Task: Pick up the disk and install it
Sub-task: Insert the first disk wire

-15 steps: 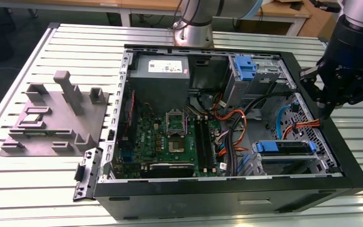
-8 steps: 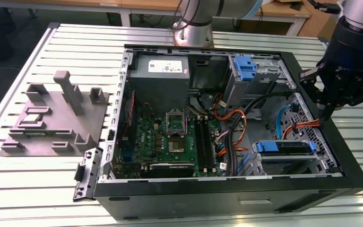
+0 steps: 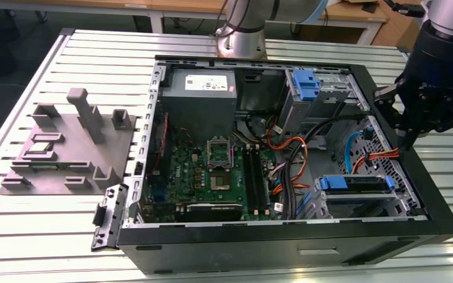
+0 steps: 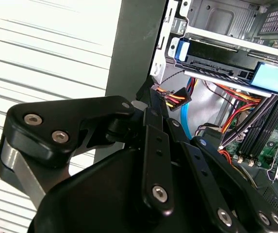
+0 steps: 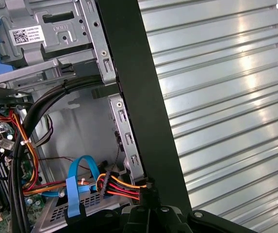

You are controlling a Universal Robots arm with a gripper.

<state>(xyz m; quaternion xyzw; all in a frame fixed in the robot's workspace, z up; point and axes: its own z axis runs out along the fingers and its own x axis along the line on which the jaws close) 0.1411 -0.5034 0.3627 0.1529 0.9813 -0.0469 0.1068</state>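
Observation:
The disk (image 3: 355,184), dark and flat in a blue carrier, lies in the grey drive bay at the near corner of the open computer case (image 3: 439,206), on the exterior view's right. The second wrist view shows the disk (image 4: 226,60) slid under the bay's metal shelf. My gripper (image 3: 410,140) hangs over the case's wall on the exterior view's right, farther back than the disk and apart from it. Its fingers look shut with nothing between them. In the first wrist view the gripper (image 5: 146,193) is just beside a loose orange-and-yellow power connector (image 5: 110,184).
An upright blue latch piece (image 3: 307,85) stands on a grey cage at the case's back. Cables and a blue ribbon cable (image 5: 73,191) cross the case floor near the gripper. A grey fixture (image 3: 69,147) with blocks lies on the slatted table (image 3: 22,236). The arm's base (image 3: 240,35) stands behind the case.

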